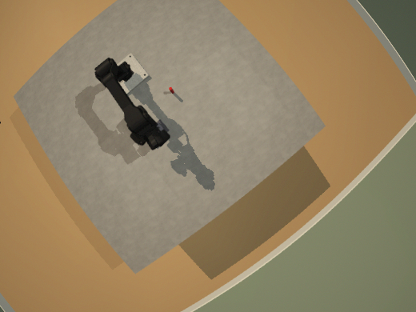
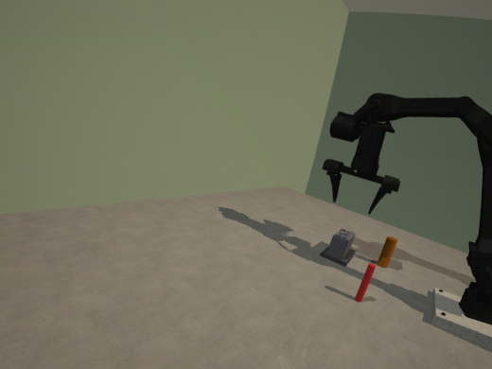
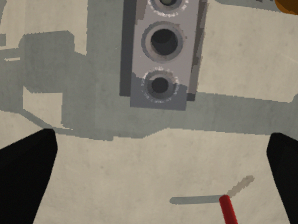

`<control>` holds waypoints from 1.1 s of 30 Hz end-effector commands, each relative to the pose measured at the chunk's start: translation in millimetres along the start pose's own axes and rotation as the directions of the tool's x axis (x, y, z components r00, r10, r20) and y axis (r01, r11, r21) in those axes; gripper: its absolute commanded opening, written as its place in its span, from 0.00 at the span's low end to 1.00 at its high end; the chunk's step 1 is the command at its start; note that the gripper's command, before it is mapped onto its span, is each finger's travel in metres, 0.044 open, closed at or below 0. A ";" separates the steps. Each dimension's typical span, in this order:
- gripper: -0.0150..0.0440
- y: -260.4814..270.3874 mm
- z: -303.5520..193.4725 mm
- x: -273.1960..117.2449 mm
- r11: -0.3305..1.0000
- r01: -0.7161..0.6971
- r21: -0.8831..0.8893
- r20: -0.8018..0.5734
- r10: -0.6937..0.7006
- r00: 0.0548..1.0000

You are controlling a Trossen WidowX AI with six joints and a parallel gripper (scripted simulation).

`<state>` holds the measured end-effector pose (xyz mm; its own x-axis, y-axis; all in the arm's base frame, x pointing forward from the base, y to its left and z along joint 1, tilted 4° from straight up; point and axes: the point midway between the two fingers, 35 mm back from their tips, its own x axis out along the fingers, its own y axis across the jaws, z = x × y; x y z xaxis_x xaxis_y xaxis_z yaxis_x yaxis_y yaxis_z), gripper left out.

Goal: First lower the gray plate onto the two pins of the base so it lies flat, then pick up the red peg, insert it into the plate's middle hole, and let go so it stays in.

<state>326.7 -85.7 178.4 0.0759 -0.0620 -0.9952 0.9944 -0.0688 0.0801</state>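
Observation:
The gray plate (image 2: pixel 342 245) (image 3: pixel 172 65) sits over the dark base (image 2: pixel 338 259) (image 3: pixel 127 60), whose edges show around its foot. It looks level; whether it is fully down on both pins cannot be told. Its middle hole is empty in the wrist view, and the farther hole is cut by the frame's top. The red peg (image 1: pixel 171 90) (image 2: pixel 365 283) (image 3: pixel 228 210) stands upright on the table, apart from the plate. My gripper (image 2: pixel 352 207) (image 3: pixel 165 143) is wide open and empty, high above the plate. In the top view the arm hides the fingers.
An orange cylinder (image 2: pixel 387 252) (image 3: pixel 288 5) stands near the plate, on the side toward the arm's mount; the arm hides it in the top view. The arm's pale mounting plate (image 1: pixel 139 66) (image 2: pixel 447 307) lies to the right of the red peg in the exterior view.

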 end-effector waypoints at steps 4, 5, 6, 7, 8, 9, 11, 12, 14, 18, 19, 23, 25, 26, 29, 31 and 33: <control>1.00 -30.1 -102.9 -2.5 0.976 -0.008 -0.219 -0.017 0.005 1.000; 1.00 -37.4 -115.7 -2.0 0.970 -0.006 -0.244 -0.017 0.002 1.000; 1.00 -45.3 -128.0 -1.6 0.963 -0.004 -0.269 -0.018 -0.001 1.000; 1.00 -53.7 -139.7 -1.0 0.956 -0.002 -0.294 -0.018 -0.004 1.000; 1.00 -62.6 -150.7 -0.4 0.948 0.000 -0.319 -0.018 -0.006 1.000; 1.00 -71.8 -161.0 0.2 0.939 0.002 -0.343 -0.017 -0.008 1.000; 1.00 -84.1 -173.2 1.1 0.928 0.004 -0.373 -0.016 -0.011 1.000; 1.00 -85.6 -174.6 1.3 0.926 0.004 -0.377 -0.016 -0.011 1.000; 1.00 -85.6 -174.6 1.3 0.926 0.004 -0.377 -0.016 -0.011 1.000; 1.00 -90.8 -175.1 1.3 0.926 0.005 -0.377 -0.016 -0.012 1.000; 1.00 -90.8 -175.2 3.3 0.926 0.005 -0.377 -0.016 -0.012 1.000; 1.00 -91.1 -175.6 27.0 0.926 0.005 -0.377 -0.016 -0.012 1.000; 1.00 -91.1 -175.6 27.0 0.926 0.005 -0.377 -0.016 -0.012 1.000; 1.00 -91.1 -175.6 27.0 0.926 0.005 -0.377 -0.016 -0.012 1.000; 1.00 -91.1 -175.3 34.5 0.926 0.005 -0.377 -0.016 -0.011 1.000; 1.00 -91.3 -175.0 41.2 0.926 0.005 -0.377 -0.015 -0.011 1.000; 1.00 -91.3 -175.0 42.0 0.926 0.005 -0.377 -0.015 -0.011 1.000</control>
<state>253.0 94.4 127.7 0.0714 -0.0373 -0.9967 0.9482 0.3127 0.0563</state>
